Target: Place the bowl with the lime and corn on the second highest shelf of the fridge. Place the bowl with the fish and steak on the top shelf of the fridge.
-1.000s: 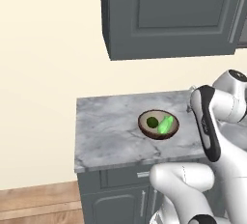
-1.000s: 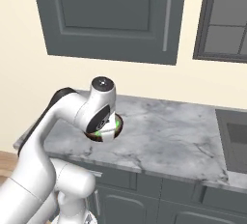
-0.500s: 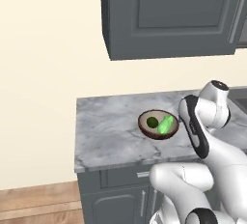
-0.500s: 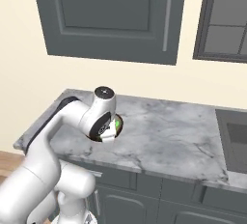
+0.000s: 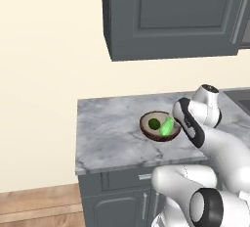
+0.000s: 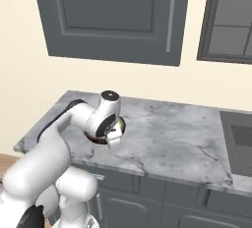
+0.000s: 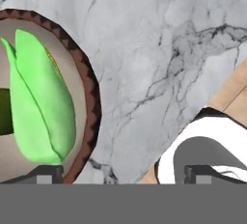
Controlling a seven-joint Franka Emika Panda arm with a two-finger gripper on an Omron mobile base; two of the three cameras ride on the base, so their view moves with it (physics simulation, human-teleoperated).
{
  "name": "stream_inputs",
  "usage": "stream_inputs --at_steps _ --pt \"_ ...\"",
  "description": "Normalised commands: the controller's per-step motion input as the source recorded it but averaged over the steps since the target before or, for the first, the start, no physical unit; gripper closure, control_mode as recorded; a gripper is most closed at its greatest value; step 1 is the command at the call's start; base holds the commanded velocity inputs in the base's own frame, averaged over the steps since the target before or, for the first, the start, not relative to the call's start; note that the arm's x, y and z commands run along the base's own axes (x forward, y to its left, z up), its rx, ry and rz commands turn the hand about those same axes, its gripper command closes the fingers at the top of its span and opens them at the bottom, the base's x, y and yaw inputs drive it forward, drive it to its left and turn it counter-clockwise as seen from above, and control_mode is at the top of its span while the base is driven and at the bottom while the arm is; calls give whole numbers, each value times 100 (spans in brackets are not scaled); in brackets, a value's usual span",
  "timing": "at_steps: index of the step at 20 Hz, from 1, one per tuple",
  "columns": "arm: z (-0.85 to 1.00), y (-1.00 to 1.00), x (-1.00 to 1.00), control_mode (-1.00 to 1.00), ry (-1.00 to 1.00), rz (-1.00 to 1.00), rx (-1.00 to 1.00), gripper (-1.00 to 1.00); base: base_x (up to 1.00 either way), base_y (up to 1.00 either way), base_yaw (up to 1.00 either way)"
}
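Hand view is showing the end effector [image 7: 123, 174] with its two dark fingertips [image 7: 46, 174] spread wide apart, one over the bowl's [image 7: 91, 107] patterned brown rim, the other out past the desk's [image 7: 159, 49] front edge; nothing is sitting between them. Whether a tip is touching the rim I cannot tell. Inside the bowl the corn [image 7: 41, 107] is lying with its long axis running across the bowl, the lime [image 7: 5, 112] just beside it. Left base view is showing the bowl [image 5: 159, 126] resting about midway between the desk's [image 5: 110, 128] front and back edges, the arm's wrist crowding its right side.
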Motion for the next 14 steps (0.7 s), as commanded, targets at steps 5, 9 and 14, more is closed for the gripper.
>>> stream_inputs --at_steps 5,9,14 --pt "-20 4 5 -100 2 1 0 -100 0 0 0" --pt "-53 0 14 -100 0 0 0 -100 0 0 0" --pt "-18 0 26 -100 0 0 0 -100 0 0 0"
